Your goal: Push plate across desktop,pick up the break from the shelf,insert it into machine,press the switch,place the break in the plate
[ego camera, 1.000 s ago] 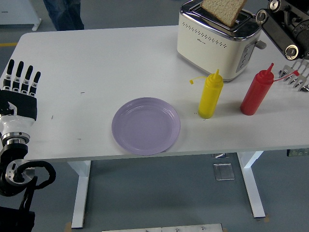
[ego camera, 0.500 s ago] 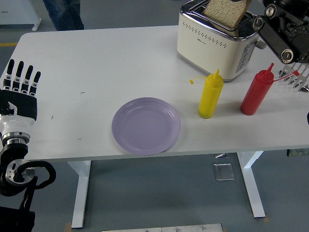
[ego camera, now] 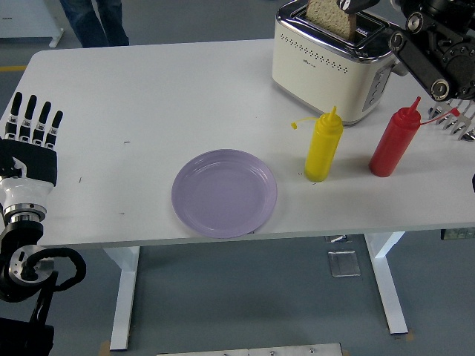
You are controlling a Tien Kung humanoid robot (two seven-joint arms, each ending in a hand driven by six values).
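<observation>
The brown bread slice (ego camera: 326, 16) stood partly sunk in the cream metal toaster's (ego camera: 330, 70) slot. The right hand's (ego camera: 355, 6) dark fingertips apparently pinched its top edge. The left hand (ego camera: 33, 122) hung still above the table, fingers extended.

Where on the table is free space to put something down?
The table is bare between the left hand and the purple plate, and across the far left behind the plate. It is crowded at right: toaster, yellow bottle, red bottle, rack.
</observation>
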